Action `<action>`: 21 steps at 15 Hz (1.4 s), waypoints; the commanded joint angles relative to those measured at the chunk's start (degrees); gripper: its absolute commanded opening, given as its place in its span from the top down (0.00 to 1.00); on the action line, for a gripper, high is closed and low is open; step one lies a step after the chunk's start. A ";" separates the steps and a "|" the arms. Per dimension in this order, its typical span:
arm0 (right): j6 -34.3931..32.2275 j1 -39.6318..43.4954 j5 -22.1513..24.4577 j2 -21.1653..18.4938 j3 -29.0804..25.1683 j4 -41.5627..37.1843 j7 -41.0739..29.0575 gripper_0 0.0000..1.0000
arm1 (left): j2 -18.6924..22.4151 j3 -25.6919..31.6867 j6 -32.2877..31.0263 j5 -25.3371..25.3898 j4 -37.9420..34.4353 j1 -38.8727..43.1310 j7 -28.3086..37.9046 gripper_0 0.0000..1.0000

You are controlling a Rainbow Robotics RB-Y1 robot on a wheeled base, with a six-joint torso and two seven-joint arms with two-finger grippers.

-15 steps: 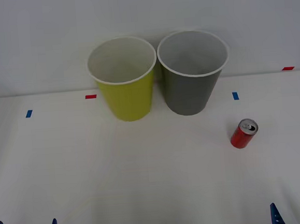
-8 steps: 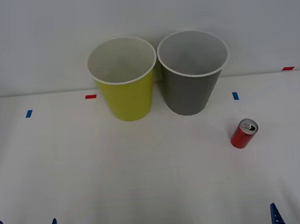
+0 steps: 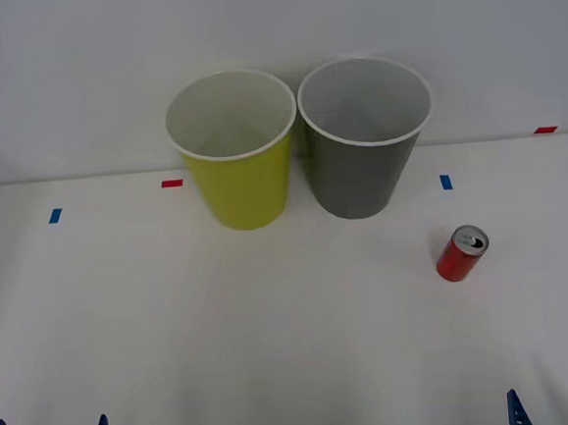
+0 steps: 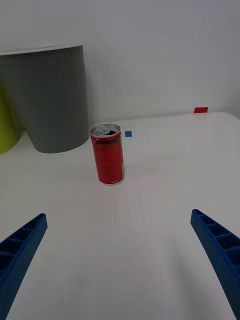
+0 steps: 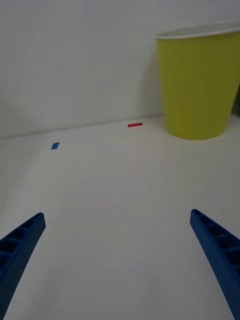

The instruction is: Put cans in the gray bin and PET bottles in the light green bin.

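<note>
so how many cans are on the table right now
1: a red can standing upright on the table's right side, in front of and right of the gray bin. The bins' bottoms are hidden.

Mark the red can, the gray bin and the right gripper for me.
red can [image 3: 461,254], front view, its red side.
gray bin [image 3: 360,177], front view, outer wall.
right gripper [image 4: 120,260], right wrist view, between its open fingertips.
</note>
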 commanded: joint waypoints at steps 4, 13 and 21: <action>-7.08 -5.32 -0.27 2.44 1.02 8.01 2.22 0.00 | 0.00 0.00 0.00 0.00 0.02 0.00 0.00 0.00; 0.91 -21.94 0.61 7.89 0.76 15.48 6.88 0.00 | 0.00 0.00 0.00 0.00 0.02 0.00 0.00 0.00; 4.34 -30.29 1.40 12.73 -1.62 19.62 9.78 0.00 | 0.00 0.00 0.00 0.00 0.02 0.00 0.00 0.00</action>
